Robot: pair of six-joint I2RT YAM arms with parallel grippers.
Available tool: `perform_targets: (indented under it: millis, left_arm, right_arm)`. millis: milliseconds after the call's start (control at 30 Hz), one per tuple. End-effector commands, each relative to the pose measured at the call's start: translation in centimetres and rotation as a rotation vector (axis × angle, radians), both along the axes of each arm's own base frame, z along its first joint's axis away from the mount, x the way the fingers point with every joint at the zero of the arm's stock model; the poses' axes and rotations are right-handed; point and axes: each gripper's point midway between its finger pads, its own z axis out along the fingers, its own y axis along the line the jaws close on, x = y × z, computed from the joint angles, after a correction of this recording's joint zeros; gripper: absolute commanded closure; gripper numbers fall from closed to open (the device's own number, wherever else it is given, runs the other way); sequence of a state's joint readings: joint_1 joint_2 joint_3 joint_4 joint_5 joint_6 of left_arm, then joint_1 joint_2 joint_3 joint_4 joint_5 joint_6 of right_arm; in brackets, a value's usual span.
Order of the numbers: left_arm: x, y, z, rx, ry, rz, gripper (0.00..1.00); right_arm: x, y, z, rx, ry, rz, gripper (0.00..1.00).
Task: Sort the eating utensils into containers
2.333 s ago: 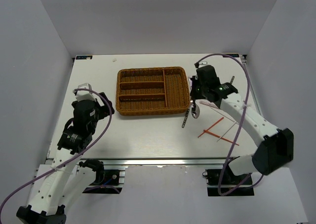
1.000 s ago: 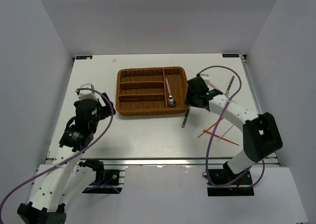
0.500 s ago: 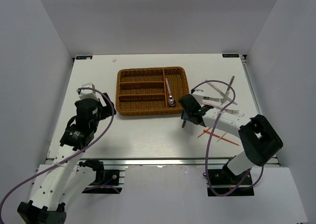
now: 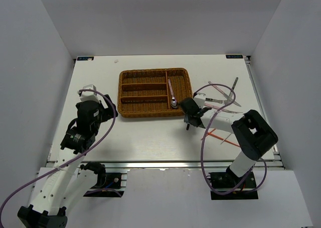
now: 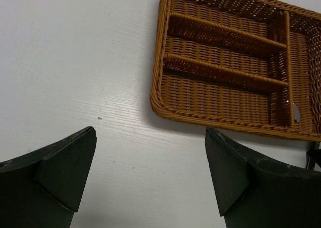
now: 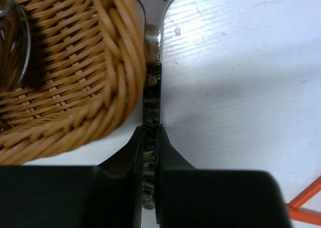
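Right gripper (image 4: 188,121), top external view: it sits low on the white table (image 4: 150,137), just beside the near right corner of the brown wicker tray (image 4: 120,92). Its grasp is not readable from this height. One metal spoon (image 4: 172,95) lies in the tray's crosswise slot at the right end, bowl toward the near wall; the three long slots show only weave. Red chopsticks (image 4: 214,133) lie on the table to the right of the gripper, partly under the right arm. Loose forks and knives (image 4: 224,101) lie farther right, well apart from the tray. The left gripper (image 4: 106,109) hangs left of the tray, apart from it.

Left wrist view: the left gripper (image 5: 150,152) has its two dark fingers (image 5: 65,167) spread wide with nothing between them, above bare table just short of the tray's (image 5: 159,87) near left corner.

Right wrist view: the right gripper (image 6: 151,137) is clenched, its two dark fingers (image 6: 170,152) pinching a dark-handled utensil (image 6: 152,95) around the middle of its handle. The utensil lies flat on the table, its riveted handle running both ways from the fingers and its shiny metal part passing out of the top of the view. Its left edge touches the tray's (image 6: 100,62) rounded outer corner. The spoon's bowl (image 6: 12,42) shows inside the tray at upper left. A red chopstick end (image 6: 306,200) shows at lower right.
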State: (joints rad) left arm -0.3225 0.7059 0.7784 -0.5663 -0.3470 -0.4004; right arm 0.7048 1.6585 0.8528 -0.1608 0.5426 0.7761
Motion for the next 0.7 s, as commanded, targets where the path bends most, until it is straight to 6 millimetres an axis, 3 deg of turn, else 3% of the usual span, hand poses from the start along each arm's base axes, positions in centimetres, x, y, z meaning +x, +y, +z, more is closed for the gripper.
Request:
perform_targets:
  millis: [0,133,367,500,533,667]
  left_arm:
    - [0.1,-0.2,0.2,-0.005,-0.013,-0.015,0.02]
    - [0.1,-0.2,0.3,-0.007,-0.016,-0.017,0.02]
    - [0.1,-0.2,0.2,-0.005,-0.012,-0.015,0.02]
    - [0.2,-0.2,0.1,-0.003,-0.010,-0.016,0.02]
    - [0.2,-0.2,0.1,-0.002,-0.009,-0.014,0.02]
    - [0.1,-0.1,0.1,0.000,-0.009,-0.007,0.02]
  right_arm:
    - [-0.8,-1.6,0.0,-0.009,-0.008,-0.056,0.96]
    - [-0.9,-3.0,2.6,-0.037,-0.057,-0.081,1.00]
    - [0.4,-3.4,10.9,-0.060,-0.208,0.004,1.00]
    - [2.8,0.4,14.5,-0.049,-0.261,0.216,1.00]
    - [3.4,1.4,13.7,-0.063,-0.227,0.264,1.00]
    - [6.8,2.9,14.5,-0.111,-0.203,0.319,1.00]
